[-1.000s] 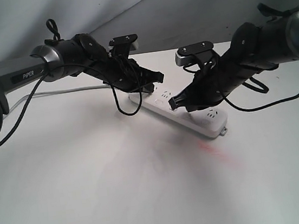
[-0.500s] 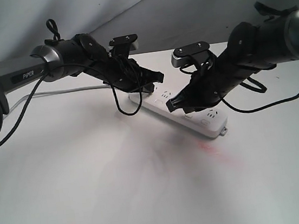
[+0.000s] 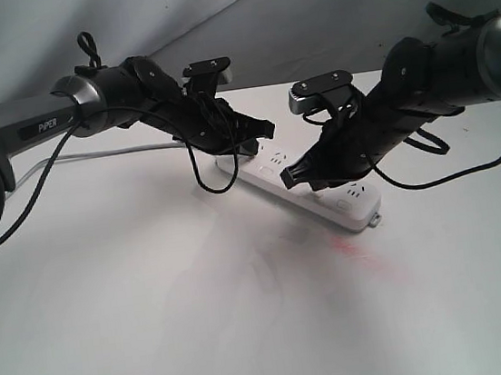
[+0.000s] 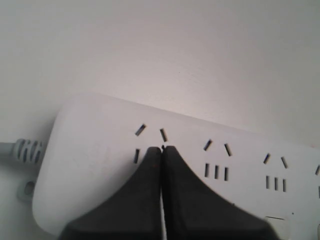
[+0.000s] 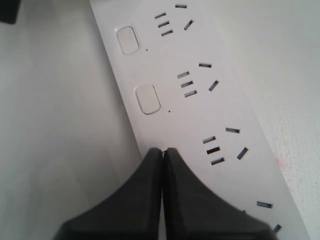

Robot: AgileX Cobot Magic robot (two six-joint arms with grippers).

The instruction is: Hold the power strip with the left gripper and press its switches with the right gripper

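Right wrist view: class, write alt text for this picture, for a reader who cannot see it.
The black right gripper, shut, points its tips at the switch row of a white power strip lying on a white table. Two white rectangular switches sit further along that row, beside groups of dark socket slots.

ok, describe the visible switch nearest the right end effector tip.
Find the long white power strip on the table. Rounded white switches line one long edge. It is the near switch just beyond the right end effector; the other visible one lies farther off.
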